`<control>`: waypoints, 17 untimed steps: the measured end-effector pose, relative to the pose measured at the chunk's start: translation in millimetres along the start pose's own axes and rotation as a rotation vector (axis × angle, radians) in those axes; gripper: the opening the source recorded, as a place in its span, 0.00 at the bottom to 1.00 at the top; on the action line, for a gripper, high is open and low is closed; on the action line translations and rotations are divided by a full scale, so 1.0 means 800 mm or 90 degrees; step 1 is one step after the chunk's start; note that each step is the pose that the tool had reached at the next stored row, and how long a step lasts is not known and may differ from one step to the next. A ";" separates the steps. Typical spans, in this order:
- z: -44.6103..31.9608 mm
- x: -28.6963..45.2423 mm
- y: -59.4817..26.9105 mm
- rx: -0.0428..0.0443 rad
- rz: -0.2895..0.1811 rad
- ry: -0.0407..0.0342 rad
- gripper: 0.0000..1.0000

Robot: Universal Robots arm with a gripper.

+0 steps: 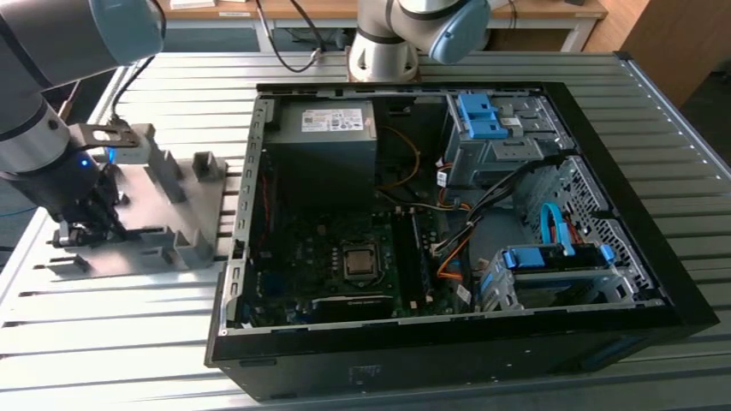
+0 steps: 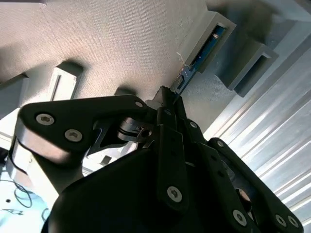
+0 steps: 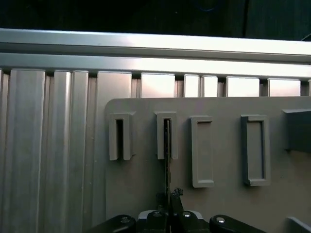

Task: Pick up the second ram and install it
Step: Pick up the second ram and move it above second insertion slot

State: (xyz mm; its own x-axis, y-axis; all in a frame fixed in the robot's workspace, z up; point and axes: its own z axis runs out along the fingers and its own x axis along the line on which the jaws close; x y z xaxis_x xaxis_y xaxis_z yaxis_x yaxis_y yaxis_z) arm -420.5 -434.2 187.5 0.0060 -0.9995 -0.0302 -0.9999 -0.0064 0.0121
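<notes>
The second ram is a thin blue-green stick standing on edge in a narrow slot block of the grey fixture plate on the exterior view's left. In the first wrist view the second ram shows edge-on, running from the slot block down to my gripper. My gripper has its black fingers drawn together on the stick's near end. In the exterior view my gripper reaches down onto the plate's near corner, well left of the open computer case.
The case lies open with its motherboard, power supply and blue drive cages. Several other grey slot blocks rise from the fixture plate. A second arm's base stands behind the case. The table is ribbed aluminium.
</notes>
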 end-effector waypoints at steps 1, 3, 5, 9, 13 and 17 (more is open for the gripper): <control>0.0000 0.0000 0.000 0.0003 0.011 -0.0001 0.14; 0.0002 0.0000 0.000 0.0010 0.033 -0.0004 0.14; 0.0002 -0.0001 0.000 0.0014 0.048 -0.0006 0.14; 0.0003 0.0000 0.000 0.0015 0.051 -0.0006 0.14; 0.0002 0.0000 0.000 0.0015 0.048 -0.0006 0.14; 0.0001 0.0000 0.000 0.0011 0.044 -0.0063 0.14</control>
State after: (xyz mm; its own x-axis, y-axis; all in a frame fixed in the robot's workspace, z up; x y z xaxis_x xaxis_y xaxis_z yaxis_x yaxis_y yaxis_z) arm -420.4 -434.2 187.4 -0.0629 -0.9972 -0.0393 -0.9980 0.0624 0.0129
